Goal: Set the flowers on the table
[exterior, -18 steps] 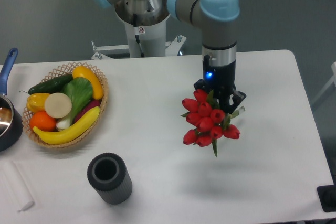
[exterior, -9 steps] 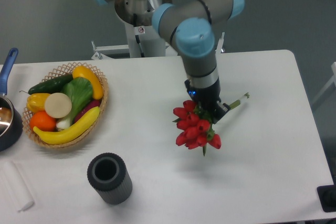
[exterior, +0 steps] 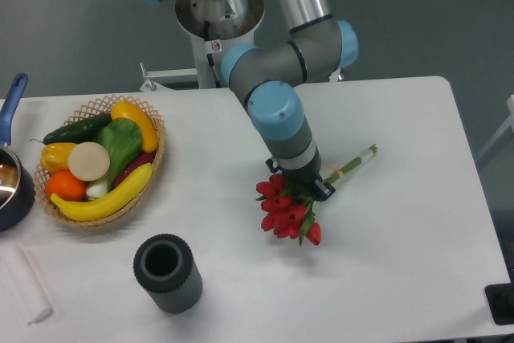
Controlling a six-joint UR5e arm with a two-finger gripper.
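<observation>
One arm, one gripper, tilted over the middle of the table. Fingers mostly hidden behind the wrist and the blooms; gripper closed around the flowers just above the heads, as far as could be seen.

One bunch of flowers: red tulip heads, roughly ten, exact count not possible because of overlap and the gripper in front. Heads pointed toward the near-left, stems stuck out to the upper right past the gripper, pale ends well clear of it. Bunch lay nearly flat, low over the table; contact with the surface could not be confirmed. Shadow directly beneath the heads.

One wicker basket on the left of the table, well apart from the flowers. Contents counted: one cucumber, one yellow pepper at the far rim, a second yellow pepper at the left, one leafy green, one round pale slice, one orange, one banana. A dark purple item partly hidden beside the banana, not identified.

One dark ribbed cylinder, upright, open at top, near the front edge, apart from basket and flowers.

One dark pot with blue handle at the left edge, partly cut off. One white block at the near-left corner.
</observation>
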